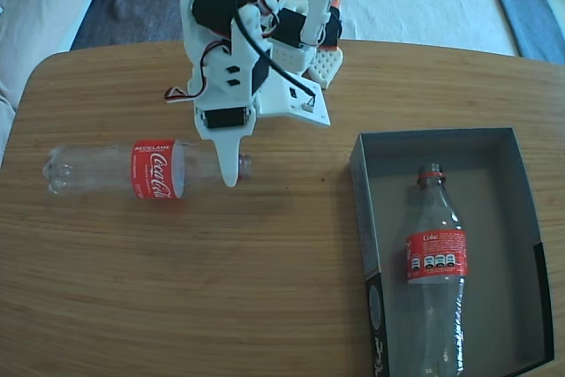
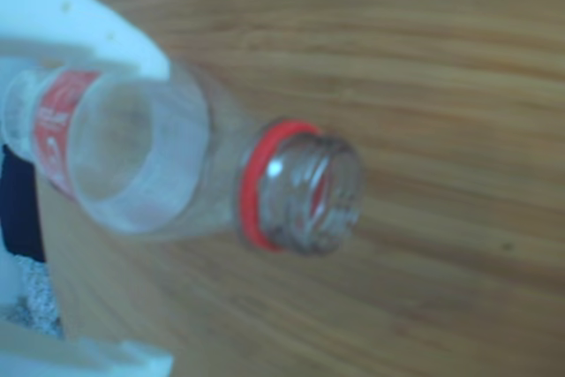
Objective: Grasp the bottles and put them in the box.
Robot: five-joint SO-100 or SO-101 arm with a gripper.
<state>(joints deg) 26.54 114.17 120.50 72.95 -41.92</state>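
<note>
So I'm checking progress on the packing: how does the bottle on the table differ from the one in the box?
The bottle on the table lies sideways across the fixed view, neck toward the pincer; the bottle in the box lies lengthwise, neck pointing away from the camera. The first rests on bare wood beside the arm, the second inside the grey box. Both are clear, capless, with red labels and neck rings.

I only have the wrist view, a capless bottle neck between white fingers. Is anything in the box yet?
Observer: Yes, in the fixed view one bottle already lies inside the box, neck toward the far wall.
Operator: Where is the box from the bottle I see?
Observer: To the right in the fixed view, well apart from the bottle on the table.
Operator: Where along that bottle is the gripper?
Observer: The gripper sits near the neck end, right of the red label.
</note>
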